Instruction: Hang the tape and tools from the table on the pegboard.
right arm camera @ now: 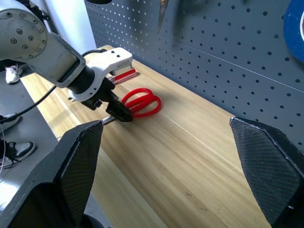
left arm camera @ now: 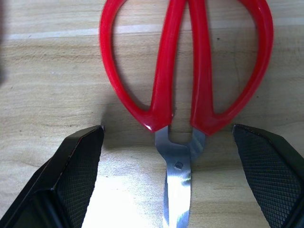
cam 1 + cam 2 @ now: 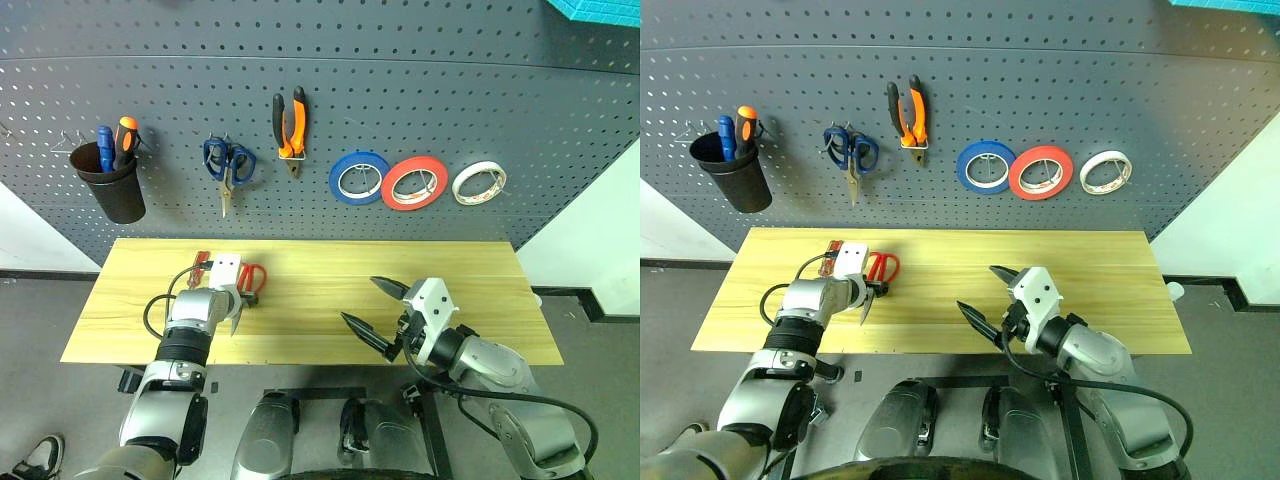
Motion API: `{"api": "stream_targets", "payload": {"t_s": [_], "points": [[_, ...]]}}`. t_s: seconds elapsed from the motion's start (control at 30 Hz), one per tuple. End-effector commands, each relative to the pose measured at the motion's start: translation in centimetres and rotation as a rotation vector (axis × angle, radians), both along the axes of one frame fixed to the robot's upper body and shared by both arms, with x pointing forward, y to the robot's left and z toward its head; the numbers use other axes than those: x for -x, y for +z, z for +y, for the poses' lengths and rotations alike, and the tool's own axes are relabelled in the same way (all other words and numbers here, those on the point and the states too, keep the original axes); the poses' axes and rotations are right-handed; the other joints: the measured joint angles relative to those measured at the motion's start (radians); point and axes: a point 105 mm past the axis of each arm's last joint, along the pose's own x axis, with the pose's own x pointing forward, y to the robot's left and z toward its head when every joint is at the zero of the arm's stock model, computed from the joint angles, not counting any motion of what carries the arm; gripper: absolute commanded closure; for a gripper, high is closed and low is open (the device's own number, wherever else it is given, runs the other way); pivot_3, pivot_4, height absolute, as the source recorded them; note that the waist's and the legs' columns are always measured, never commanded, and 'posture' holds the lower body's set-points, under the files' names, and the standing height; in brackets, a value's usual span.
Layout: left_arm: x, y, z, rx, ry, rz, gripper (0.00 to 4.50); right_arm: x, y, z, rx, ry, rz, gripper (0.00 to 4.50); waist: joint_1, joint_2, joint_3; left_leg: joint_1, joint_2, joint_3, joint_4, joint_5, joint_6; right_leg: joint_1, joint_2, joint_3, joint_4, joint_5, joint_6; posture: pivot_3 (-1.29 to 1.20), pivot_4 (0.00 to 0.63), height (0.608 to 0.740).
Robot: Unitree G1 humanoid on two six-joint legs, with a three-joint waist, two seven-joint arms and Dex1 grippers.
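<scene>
- The left gripper hung low over the table at about 9 o'clock in the head view, its two black fingers spread wide and holding nothing.
- In the left wrist view the red-handled scissors lay flat on the wood, their pivot and blades between the spread fingers, which stood apart from the steel on both sides.
- The red loops of the scissors pointed away from the gripper, toward the pegboard.
- A small red item lay on the table just beside the left wrist, at its 11 o'clock; it was too hidden to tell what it was.
- The right gripper was held above the table at roughly 5 o'clock, released, jaws wide apart and empty, well apart from the scissors.
- On the pegboard the pliers with orange-and-black handles hung at 12 o'clock.
- The red-orange tape hung at about 2 o'clock, between a blue roll and a white roll.
- Blue-handled scissors hung at 11 o'clock, and a black cup with a blue and an orange screwdriver handle hung at 10 o'clock.
</scene>
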Motion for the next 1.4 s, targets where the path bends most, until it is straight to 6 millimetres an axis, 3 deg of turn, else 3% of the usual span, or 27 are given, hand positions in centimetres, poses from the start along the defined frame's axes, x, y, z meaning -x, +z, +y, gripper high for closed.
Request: {"api": "stream_targets", "payload": {"t_s": [0.03,0.53,0.63,0.93,1.2,1.4], "points": [[1.7,-1.9,-0.3,-0.030,-0.041,0.090,0.00,0.1,1.4,0.4,-0.008,0.016,-0.068,0.03,0.000,0.001,-0.001,0.000,0.000,0.000,0.000,0.000,0.000,0.000,0.000,0.000,0.000,0.000,0.000,0.30,0.149,0.677],[3.0,-3.1,0.5,-0.067,-0.051,0.131,0.00,0.0,1.3,0.5,-0.003,0.008,-0.069,0.03,-0.003,0.008,-0.006,0.001,-0.001,0.000,-0.001,0.000,0.000,0.000,-0.001,0.000,0.000,0.000,0.000,0.30,0.153,0.677],[3.2,-3.3,0.6,-0.066,-0.052,0.135,0.61,0.0,1.4,0.6,-0.003,0.008,-0.071,0.00,-0.004,0.009,-0.006,0.001,-0.001,0.000,-0.002,0.000,0.000,0.000,-0.001,0.000,0.000,0.000,0.000,0.30,0.155,0.677],[3.3,-3.3,0.5,-0.062,-0.055,0.132,3.49,0.0,1.4,0.5,-0.003,0.005,-0.070,0.00,-0.025,0.011,-0.008,0.003,-0.001,0.000,-0.003,0.000,0.000,0.002,-0.001,0.000,-0.001,-0.001,0.000,0.30,0.159,0.677],[3.1,-3.1,0.2,-0.054,-0.060,0.118,3.49,-0.1,1.3,0.5,-0.001,0.001,-0.070,0.00,-0.027,0.012,-0.008,0.003,0.000,0.000,-0.003,0.000,0.000,0.002,-0.001,0.000,-0.001,-0.001,0.000,0.30,0.158,0.677],[2.5,-1.1,-1.2,-0.071,-0.180,-0.035,3.49,-0.1,1.2,0.6,0.006,0.000,-0.067,0.00,-0.027,0.012,-0.008,0.003,0.000,0.000,-0.004,0.000,0.000,0.001,-0.001,0.000,-0.002,-0.001,0.000,0.30,0.156,0.677]]}}
